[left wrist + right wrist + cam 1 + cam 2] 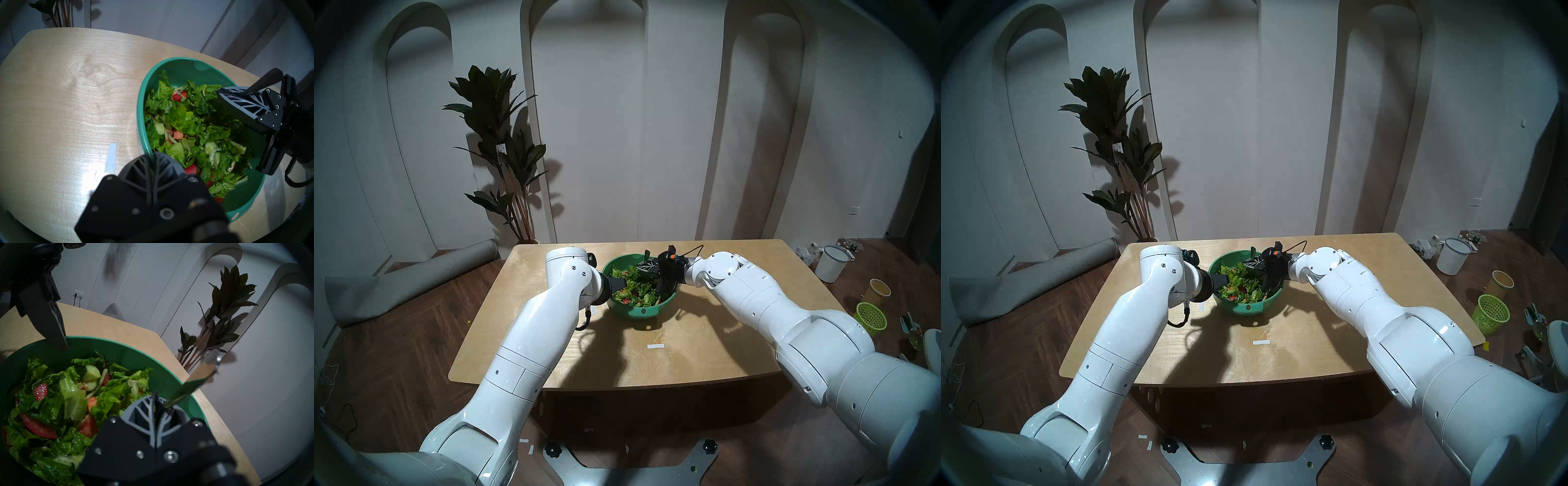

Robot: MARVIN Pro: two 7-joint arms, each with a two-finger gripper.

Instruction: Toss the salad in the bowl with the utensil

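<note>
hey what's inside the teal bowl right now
The bowl holds the salad: chopped lettuce, red pieces, pale chunks. The right gripper, shut on the spoon, hangs over it. The spoon's lower end and the bowl's bottom are hidden.

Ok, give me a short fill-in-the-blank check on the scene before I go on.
1. The left end effector is shut on the ___ of the round teal plastic bowl.
2. The right end effector grips a slim shiny metal ___.
3. The chopped green lettuce salad lies in the bowl, which stands on the pale wooden ___.

Missing: rim; spoon; table
</note>
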